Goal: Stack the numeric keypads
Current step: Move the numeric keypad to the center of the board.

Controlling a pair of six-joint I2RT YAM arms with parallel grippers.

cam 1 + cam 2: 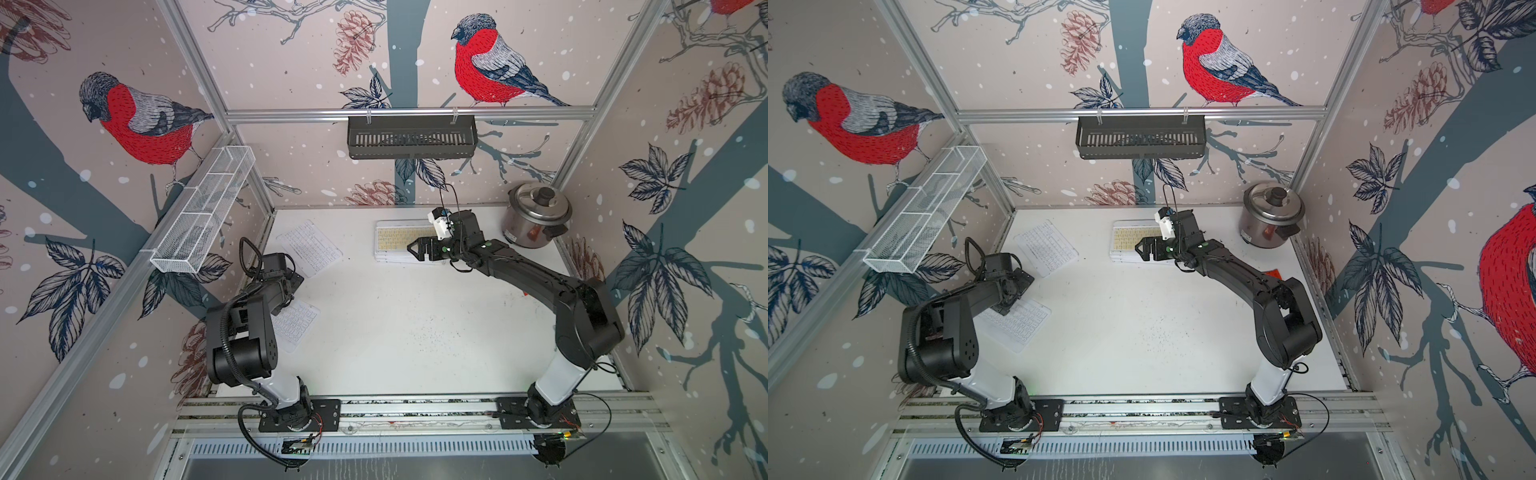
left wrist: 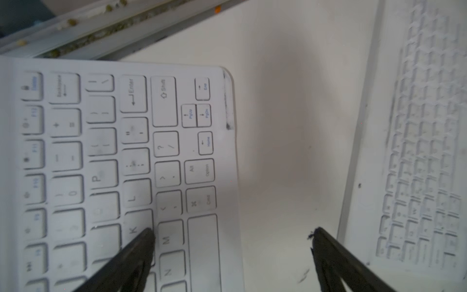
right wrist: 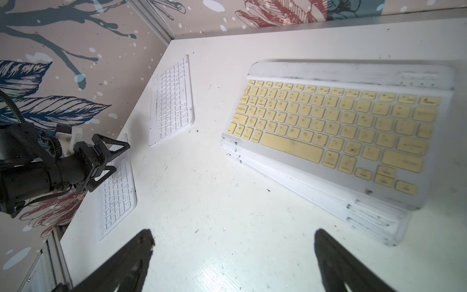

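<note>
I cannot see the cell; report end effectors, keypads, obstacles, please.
Left end effector, right end effector open, empty. Yellow keypad tops stack at back. Far white keypad, near white keypad loose, left side. Obstacle: steel cooker, back right.

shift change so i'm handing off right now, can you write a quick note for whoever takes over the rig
Left gripper: jaws open, empty, over the end of the near white keypad.
Right gripper: jaws open, empty, by the stack.
Done: several keypads stacked at the back, yellow-keyed keypad on top.
Left to do: two white keypads lie loose on the left side, the near one and the far white keypad; both go on the stack.
</note>
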